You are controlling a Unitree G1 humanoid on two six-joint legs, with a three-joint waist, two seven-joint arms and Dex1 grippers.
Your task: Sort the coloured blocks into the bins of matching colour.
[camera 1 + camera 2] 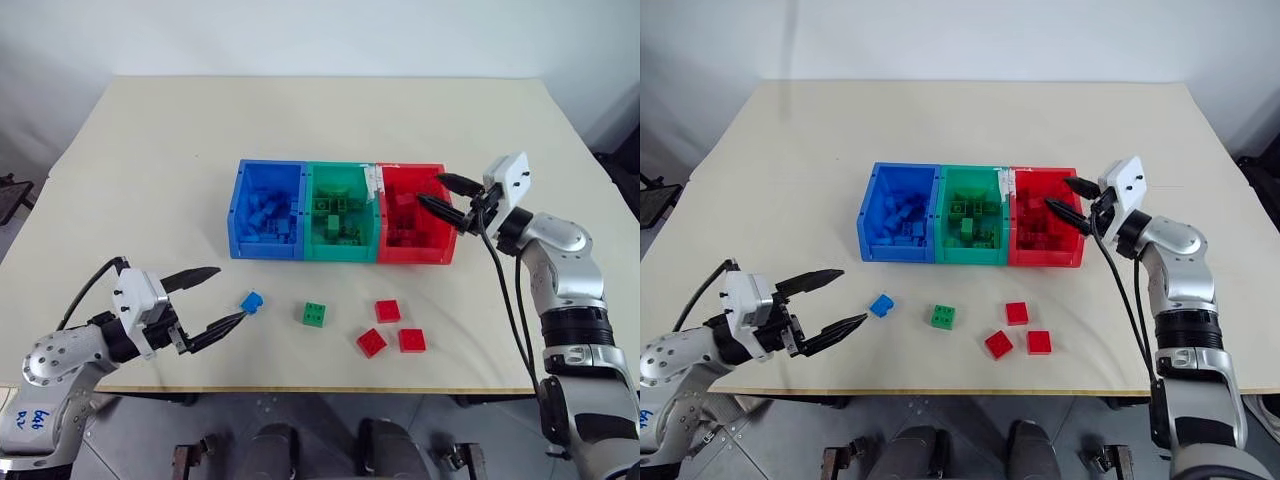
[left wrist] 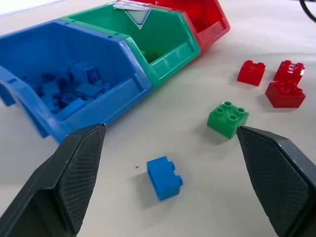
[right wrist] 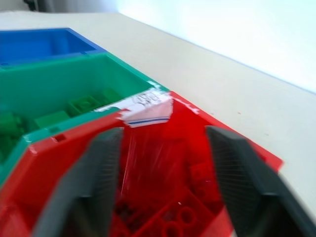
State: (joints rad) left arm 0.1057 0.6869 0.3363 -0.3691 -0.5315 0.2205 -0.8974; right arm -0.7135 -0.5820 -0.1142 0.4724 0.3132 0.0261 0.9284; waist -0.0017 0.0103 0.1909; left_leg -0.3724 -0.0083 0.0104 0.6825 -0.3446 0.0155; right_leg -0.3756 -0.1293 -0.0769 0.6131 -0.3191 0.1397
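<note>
- The three bins stand side by side, walls touching, in a row that runs along the table's [image 1: 150,150] width near its middle: blue bin [image 1: 268,245] towards the left edge, green bin [image 1: 340,248] in the centre, red bin [image 1: 440,215] towards the right edge. Each bin's long axis runs from the near edge to the far edge, with the lower, open-fronted end facing the near edge.
- Each bin holds bricks of its own colour.
- A white label [image 2: 132,7] sits on the top rim where the green and red bins meet.
- Loose blocks lie between the bins and the near edge. The blue block [image 1: 251,301] is in front of the blue bin, tipped so its studs face sideways.
- The green block [image 1: 314,314] sits studs up in front of the green bin.
- Three red blocks [image 1: 387,311] [image 1: 371,342] [image 1: 411,340] cluster in front of the red bin, close together.
- The left gripper [image 1: 208,297] is near the near left corner, pointing level towards the blue block; its fingers are spread wide and hold nothing, and one fingertip is just beside the block.
- The right gripper [image 1: 445,192] hangs over the red bin's right wall, pointing level across the bin; its fingers are parted and empty.
</note>
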